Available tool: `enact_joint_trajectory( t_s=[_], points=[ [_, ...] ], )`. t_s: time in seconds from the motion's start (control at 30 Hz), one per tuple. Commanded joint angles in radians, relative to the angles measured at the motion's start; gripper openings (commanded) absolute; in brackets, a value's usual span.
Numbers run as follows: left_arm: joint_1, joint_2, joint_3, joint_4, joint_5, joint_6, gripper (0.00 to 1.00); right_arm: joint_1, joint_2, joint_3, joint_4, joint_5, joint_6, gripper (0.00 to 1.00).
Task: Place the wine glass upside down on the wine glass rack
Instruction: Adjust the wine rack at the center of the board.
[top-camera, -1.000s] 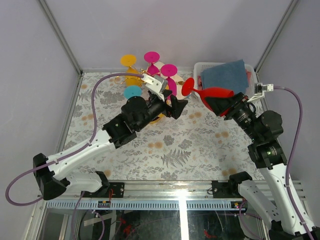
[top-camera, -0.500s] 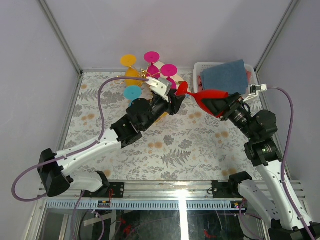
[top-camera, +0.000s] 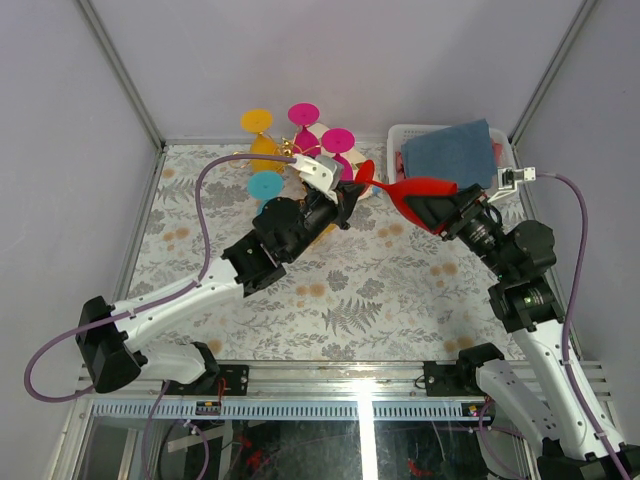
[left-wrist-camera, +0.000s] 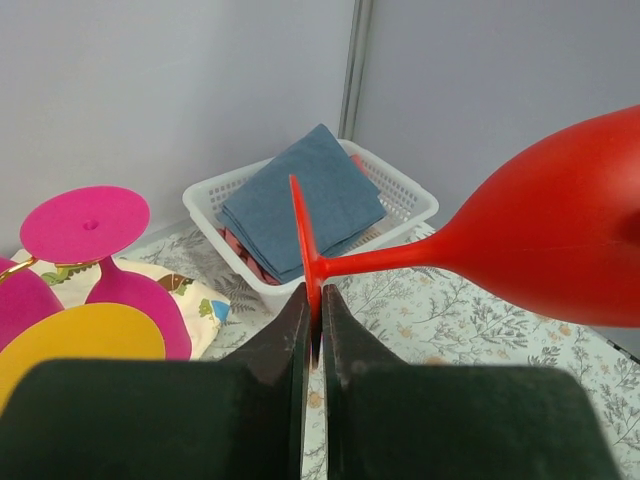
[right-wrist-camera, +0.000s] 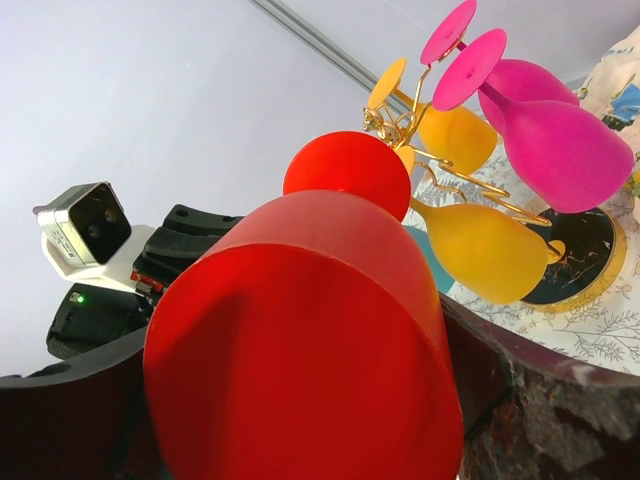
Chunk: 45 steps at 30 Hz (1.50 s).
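Observation:
The red wine glass (top-camera: 425, 189) lies on its side in the air, foot pointing left toward the wine glass rack (top-camera: 291, 141). My right gripper (top-camera: 441, 212) holds its bowl (right-wrist-camera: 300, 340), a dark finger showing on each side. The left gripper (top-camera: 351, 196) is shut on the thin edge of the glass's round foot (left-wrist-camera: 303, 235), just right of the rack. In the right wrist view the rack's gold wire arms (right-wrist-camera: 428, 128) and black base (right-wrist-camera: 588, 248) show beyond the red foot.
Pink (top-camera: 338, 141), yellow (top-camera: 257, 121) and cyan (top-camera: 266, 184) glasses hang upside down on the rack. A white basket (top-camera: 401, 133) holding a blue folded cloth (top-camera: 455, 152) stands at the back right, behind the held glass. Grey walls close in the table.
The left gripper reached right to the red glass's foot and closed on it. The right arm carried the glass slightly left, then held still.

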Motion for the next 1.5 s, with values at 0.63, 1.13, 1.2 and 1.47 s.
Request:
enact_joint_trajectory(
  t_s=[0.63,1.13,1.2,1.47],
  points=[
    [-0.004,-0.228,-0.064,-0.062,-0.129,0.036,0.00,-0.004,-0.057,0.158,-0.283,0.144,-0.306,1.00],
    [-0.003,-0.554,-0.039,-0.280,-0.349,0.145,0.00,-0.004,0.084,0.293,-0.448,0.240,-0.530,0.99],
    [-0.004,-0.597,-0.027,-0.306,-0.380,0.155,0.00,-0.004,0.138,0.314,-0.443,0.226,-0.531,0.98],
    [-0.004,-0.732,0.006,-0.374,-0.444,0.171,0.00,0.154,0.324,0.422,-0.358,0.297,-0.532,0.95]
  ],
)
